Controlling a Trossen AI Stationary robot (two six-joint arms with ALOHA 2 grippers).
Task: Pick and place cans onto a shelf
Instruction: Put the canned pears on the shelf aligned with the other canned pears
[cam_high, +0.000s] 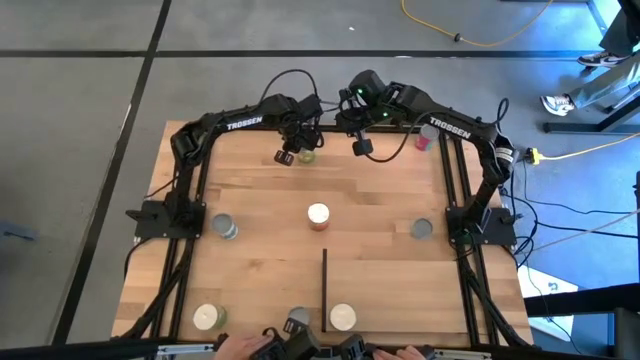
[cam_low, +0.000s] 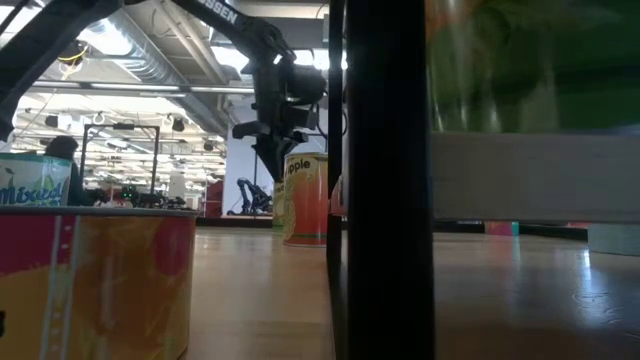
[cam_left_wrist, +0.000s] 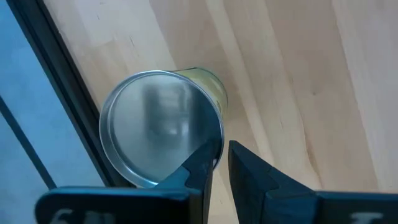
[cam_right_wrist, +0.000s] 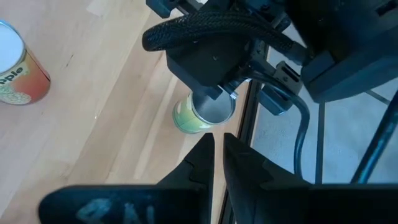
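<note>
A green-sided can with a silver top stands at the table's far edge beside the black frame rail; it also shows in the high view. My left gripper hovers over it, fingers shut, one fingertip over the can's rim. My right gripper is shut and empty, a little to the right. An orange-sided can stands mid-table. The shelf's thin black strip runs across the near half of the table; I cannot tell its wood panel from the table. My left gripper's shut fingers come from above, and one fingertip overlaps the near rim of the can's top. I cannot tell whether it touches the can. The can stands upright on the table.
Grey-topped cans stand at the left and right, and a red one at the far right. Cream-topped cans and a grey one stand near the front edge, where a person's hands show.
</note>
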